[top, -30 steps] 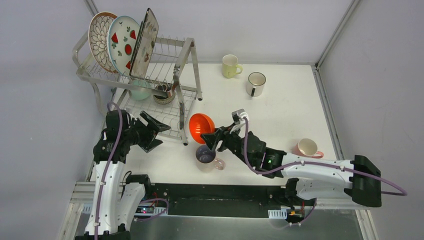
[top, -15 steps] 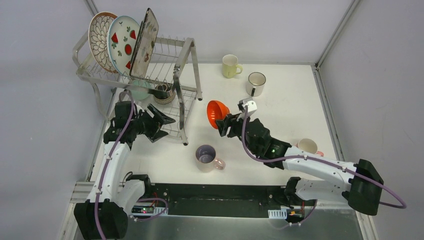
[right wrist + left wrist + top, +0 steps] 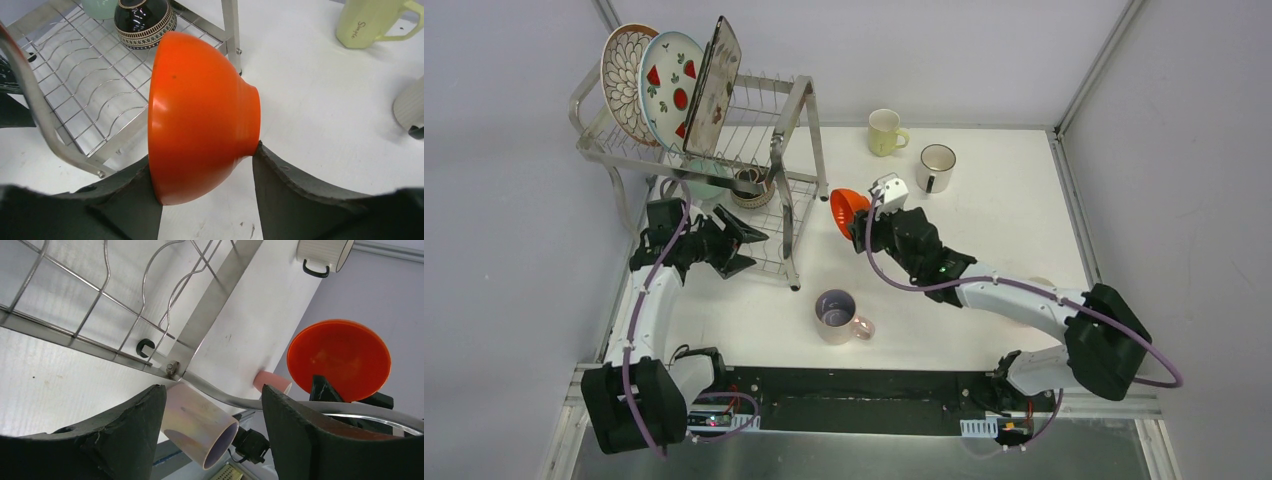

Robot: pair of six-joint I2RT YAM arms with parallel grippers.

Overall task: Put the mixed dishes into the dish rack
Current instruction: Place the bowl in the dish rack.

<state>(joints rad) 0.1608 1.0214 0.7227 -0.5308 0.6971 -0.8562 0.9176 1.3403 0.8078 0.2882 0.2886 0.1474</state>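
Note:
My right gripper (image 3: pixel 858 224) (image 3: pixel 204 156) is shut on the orange bowl (image 3: pixel 847 204) (image 3: pixel 200 110), one finger inside the rim and one on the foot. It holds the bowl on its side in the air, just right of the dish rack (image 3: pixel 769 150) (image 3: pixel 90 65). My left gripper (image 3: pixel 746 247) (image 3: pixel 212 390) is open and holds nothing, low over the rack's lower tier (image 3: pixel 145 320). The top tier carries three plates (image 3: pixel 669 90). A mint bowl (image 3: pixel 702 185) (image 3: pixel 100 6) and a brown bowl (image 3: pixel 749 188) (image 3: pixel 145 20) sit in the lower tier. The lilac mug (image 3: pixel 836 312) (image 3: pixel 200 422) stands on the table.
A yellow mug (image 3: pixel 884 130) (image 3: pixel 370 22) and a white mug (image 3: pixel 935 166) (image 3: pixel 412 107) stand at the back of the white table (image 3: pixel 984 230). The pink mug (image 3: pixel 271 382) lies beyond the rack's frame in the left wrist view. The rack's upright post (image 3: pixel 809 130) is close to the bowl.
The right arm carried the orange bowl from above the lilac mug back, towards the rack's right post, lowering it a little. The left arm reached further over the lower tier, its jaws narrowing slightly.

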